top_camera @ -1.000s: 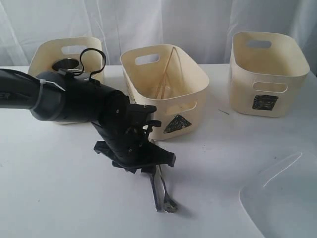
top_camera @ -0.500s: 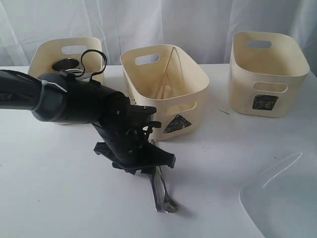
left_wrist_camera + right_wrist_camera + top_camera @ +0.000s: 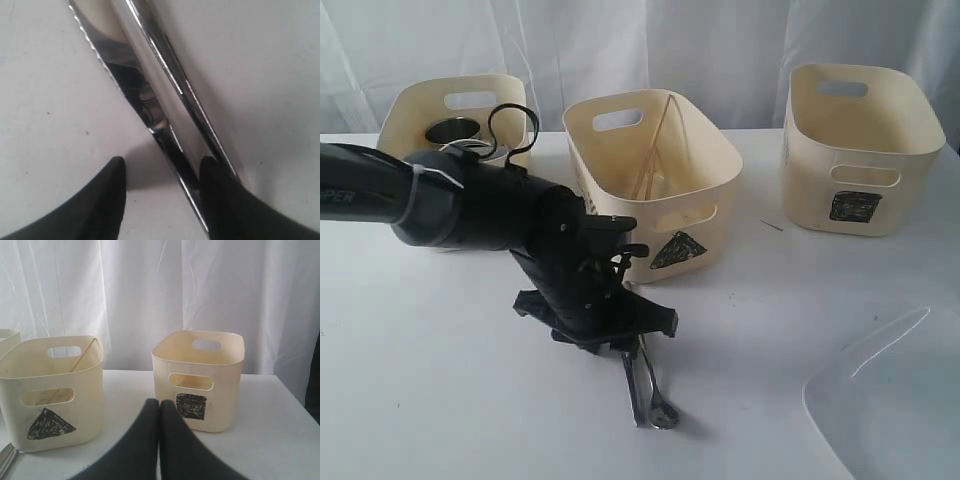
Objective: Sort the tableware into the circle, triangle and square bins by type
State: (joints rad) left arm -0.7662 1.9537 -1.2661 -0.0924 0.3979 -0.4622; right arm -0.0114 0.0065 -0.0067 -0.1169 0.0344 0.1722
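Steel cutlery [image 3: 645, 392] lies on the white table in front of the triangle bin [image 3: 660, 175], which holds wooden chopsticks [image 3: 655, 140]. My left gripper [image 3: 631, 352] is down over the cutlery's handles. In the left wrist view it [image 3: 162, 162] is open, and the shiny cutlery [image 3: 150, 85] runs between the fingers, close against one fingertip [image 3: 215, 190]. The square bin [image 3: 855, 140] stands at the right. At the left, the third bin [image 3: 415, 110] holds a steel cup [image 3: 450, 130]; my arm hides its mark. My right gripper [image 3: 159, 404] is shut and empty, facing the square bin [image 3: 200, 375].
The large white square plate [image 3: 890, 400] lies at the near right corner. White curtains hang behind the table. In the right wrist view the triangle bin [image 3: 50, 390] stands beside the square one, and cutlery tips [image 3: 6, 457] show at the picture's edge.
My left arm has shifted slightly and settled a little lower over the cutlery. Its jaws stay open. The right gripper stays shut.
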